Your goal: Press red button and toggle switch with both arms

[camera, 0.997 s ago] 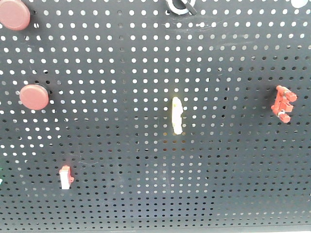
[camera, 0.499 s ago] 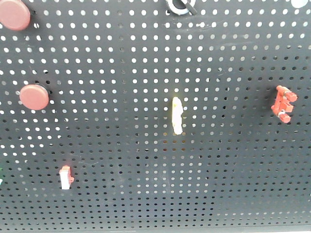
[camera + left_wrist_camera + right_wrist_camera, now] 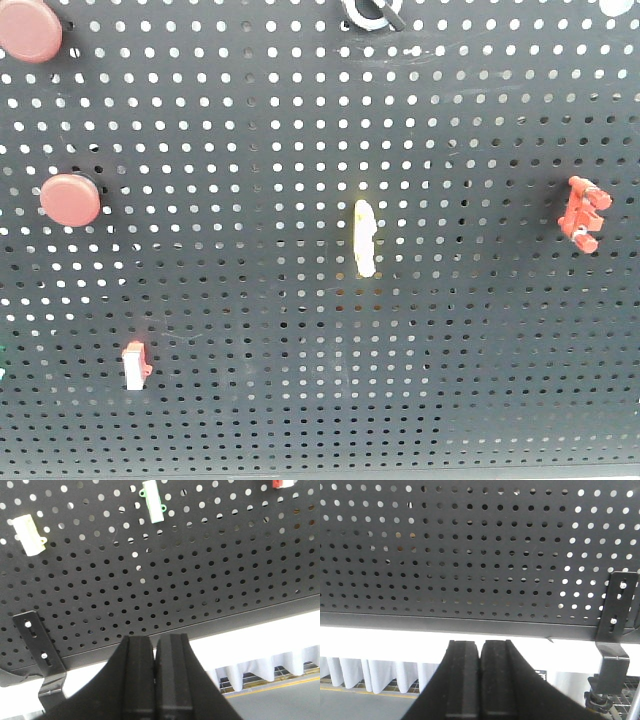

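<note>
Pegboard (image 3: 300, 130), dark and dotted with holes, is filling the whole front-facing view. Two red buttons are sitting at its left side: one red button (image 3: 28, 30) at the top left corner, partly cut by the edge, and a second red button (image 3: 70, 199) below it. The toggle switch (image 3: 372, 14), a small black lever in a silver-white ring, is showing at the top edge, right of centre and only partly in view. A pale yellow oblong switch (image 3: 365, 238) is standing upright near the middle. A red comb-shaped piece (image 3: 584, 213) is hanging at the right. A small red and white part (image 3: 135, 365) is sitting low on the left. Neither arm is appearing here.

In the left wrist view, the left gripper (image 3: 155, 680) is pointing up at the lower edge of the board, its two black fingers pressed together with nothing between them. A cream block (image 3: 28, 535) and a green and white block (image 3: 153, 501) are mounted above it.

In the right wrist view, the right gripper (image 3: 480, 680) is likewise closed and empty below the board's bottom rim, with a metal bracket (image 3: 616, 625) hanging at the right.
</note>
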You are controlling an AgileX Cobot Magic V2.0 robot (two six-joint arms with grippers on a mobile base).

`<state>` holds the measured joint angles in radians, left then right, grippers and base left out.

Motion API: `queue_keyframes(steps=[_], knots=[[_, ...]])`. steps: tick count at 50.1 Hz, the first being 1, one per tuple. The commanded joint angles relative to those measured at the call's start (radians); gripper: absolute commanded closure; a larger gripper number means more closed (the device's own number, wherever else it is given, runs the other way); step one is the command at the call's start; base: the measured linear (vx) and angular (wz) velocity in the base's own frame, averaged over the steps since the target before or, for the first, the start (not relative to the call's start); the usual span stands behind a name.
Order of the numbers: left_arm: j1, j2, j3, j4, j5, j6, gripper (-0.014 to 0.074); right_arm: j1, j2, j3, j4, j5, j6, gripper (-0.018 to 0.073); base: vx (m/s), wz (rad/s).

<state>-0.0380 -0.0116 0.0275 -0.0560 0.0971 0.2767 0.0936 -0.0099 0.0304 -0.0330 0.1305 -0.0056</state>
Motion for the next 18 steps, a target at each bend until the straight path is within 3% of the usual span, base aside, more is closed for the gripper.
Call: queue_keyframes(steps=[1, 18], knots=[[-0.003, -0.006, 0.033, -0.01, -0.08, -0.007, 0.0595, -0.007, -0.005, 0.011, -0.003, -0.077, -0.003, 0.0559, 0.0, 0.0], [-0.003, -0.006, 0.033, -0.01, -0.08, -0.007, 0.0595, -0.007, -0.005, 0.011, -0.003, -0.077, -0.003, 0.0559, 0.0, 0.0]])
